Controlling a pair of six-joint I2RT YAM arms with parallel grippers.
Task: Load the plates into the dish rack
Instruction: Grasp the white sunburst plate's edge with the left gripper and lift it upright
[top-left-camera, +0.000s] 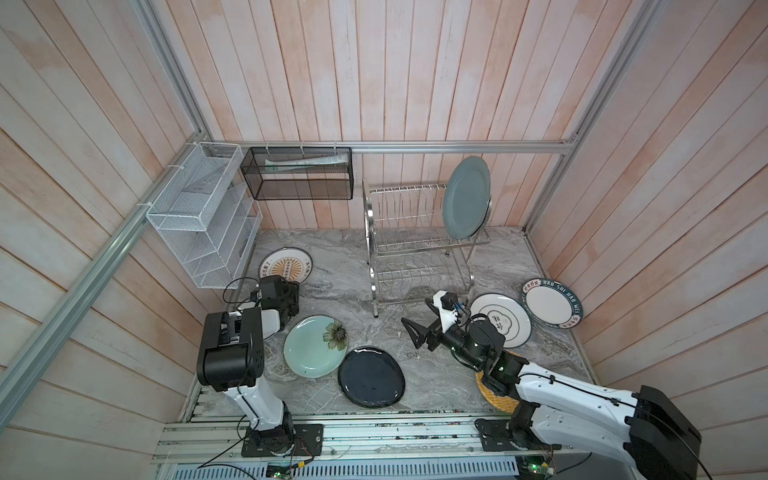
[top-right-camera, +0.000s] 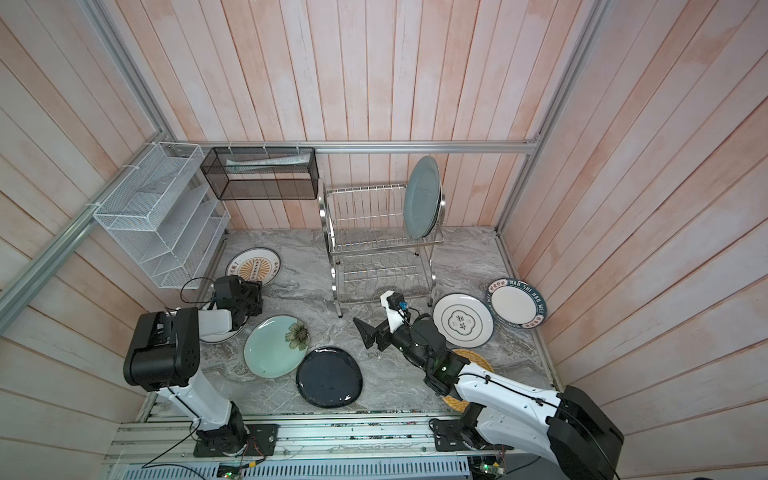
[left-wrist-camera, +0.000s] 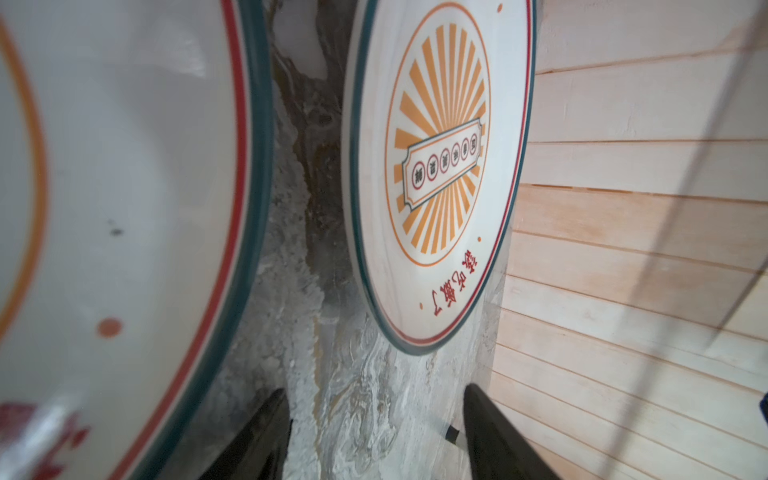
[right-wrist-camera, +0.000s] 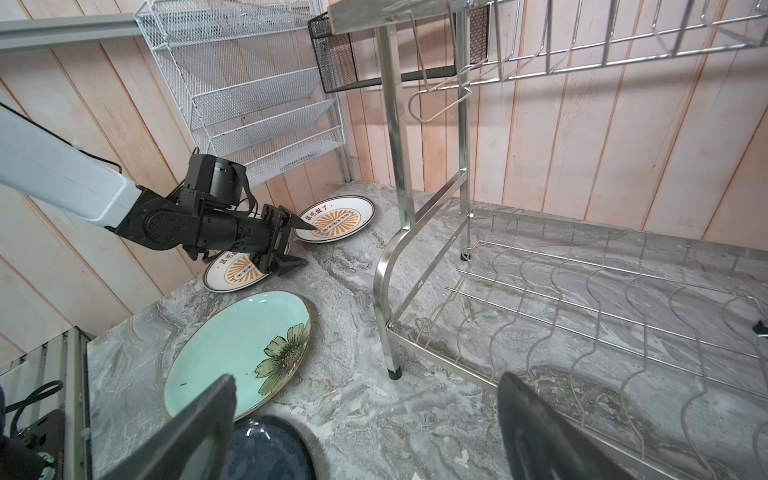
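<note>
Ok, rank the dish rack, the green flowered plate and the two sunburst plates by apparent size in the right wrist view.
1. dish rack, running out of frame.
2. green flowered plate.
3. Unranked: far sunburst plate and near sunburst plate look alike, the near one partly hidden by the left gripper.

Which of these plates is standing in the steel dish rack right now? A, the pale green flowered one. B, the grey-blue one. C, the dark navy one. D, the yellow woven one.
B: the grey-blue plate stands on edge in the top tier of the dish rack, while the green flowered plate and the navy plate lie flat on the counter.
</note>
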